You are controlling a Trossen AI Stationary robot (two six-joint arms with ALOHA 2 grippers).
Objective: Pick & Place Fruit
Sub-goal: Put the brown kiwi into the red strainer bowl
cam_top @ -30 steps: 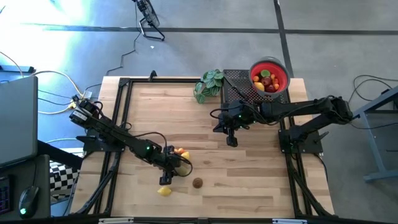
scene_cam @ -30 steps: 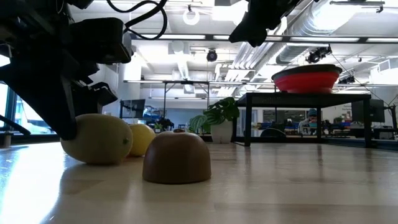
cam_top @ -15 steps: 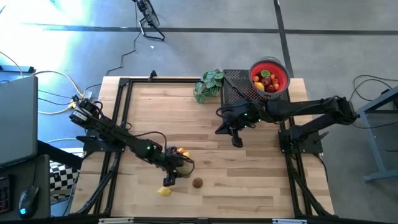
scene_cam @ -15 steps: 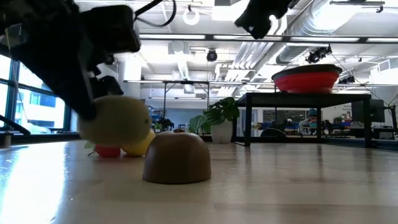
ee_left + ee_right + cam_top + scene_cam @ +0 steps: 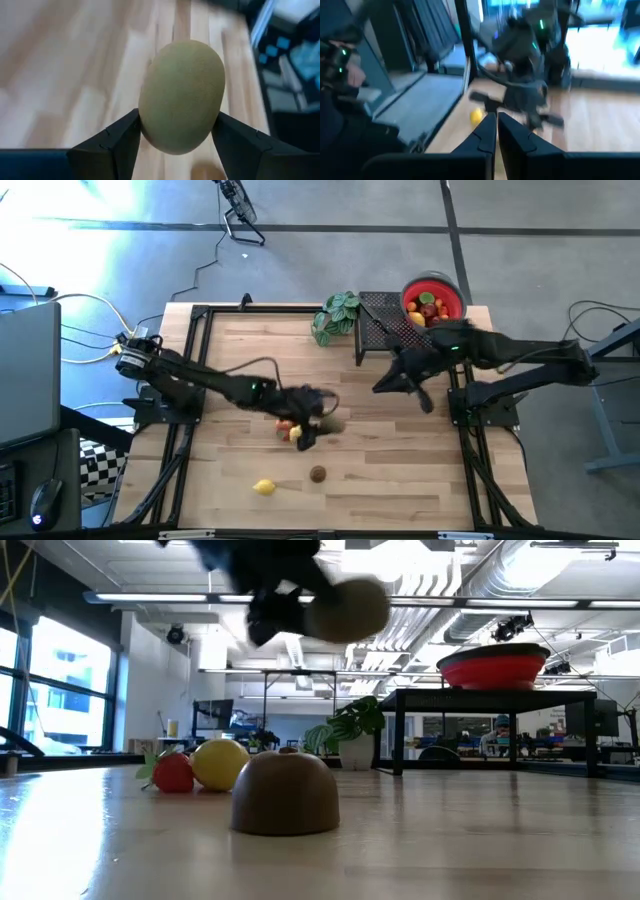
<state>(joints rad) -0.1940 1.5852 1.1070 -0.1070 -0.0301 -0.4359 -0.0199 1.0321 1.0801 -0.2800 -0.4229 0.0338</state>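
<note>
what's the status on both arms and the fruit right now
Left gripper shut on a yellow-green fruit, lifted clear of the table. Right gripper shut, empty, near the red bowl. Nothing blocking the way.

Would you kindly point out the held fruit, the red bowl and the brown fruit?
Held fruit [image 5: 181, 95], left wrist view, its middle.
Red bowl [image 5: 494, 668], low view, its side.
Brown fruit [image 5: 285, 792], low view, its front.

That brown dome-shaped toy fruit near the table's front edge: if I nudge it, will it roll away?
Probably not: the brown dome-shaped toy fruit sits on a flat base in the low view, so it should slide. Its smooth rounded top may slip between fingers.
</note>
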